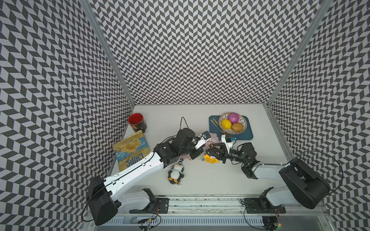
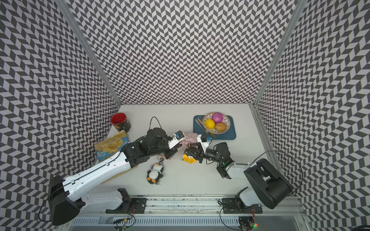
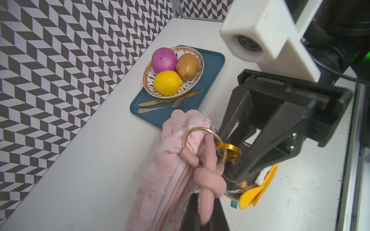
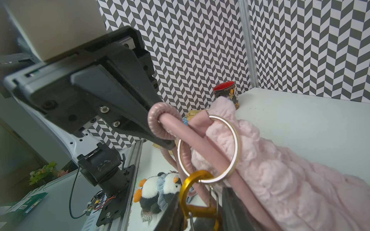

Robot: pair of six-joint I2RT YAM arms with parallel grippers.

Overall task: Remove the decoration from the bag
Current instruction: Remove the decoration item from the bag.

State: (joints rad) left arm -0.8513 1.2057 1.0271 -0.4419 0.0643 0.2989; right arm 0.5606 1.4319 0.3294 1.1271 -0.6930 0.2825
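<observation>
The pale-pink quilted bag [image 3: 166,160] [image 4: 280,180] hangs by its cord strap [image 3: 208,180], one end resting near the tray in both top views [image 1: 214,136] [image 2: 190,136]. My left gripper [image 3: 206,212] [image 1: 208,143] is shut on that strap. A gold ring [image 4: 236,140] on the bag carries a gold carabiner [image 3: 230,148] [image 4: 186,186]. The yellow felt decoration [image 1: 210,160] [image 3: 254,194] dangles from the carabiner. My right gripper [image 4: 202,216] [image 3: 232,158] [image 1: 212,149] is part open around the carabiner, which is still hooked in the ring.
A penguin plush [image 1: 176,176] lies on the table in front of the arms. A chips packet [image 1: 131,152] and a red mug [image 1: 137,121] stand at the left wall. A blue tray [image 1: 248,136] at the back right holds a fruit bowl [image 1: 243,130], a spoon and a knife.
</observation>
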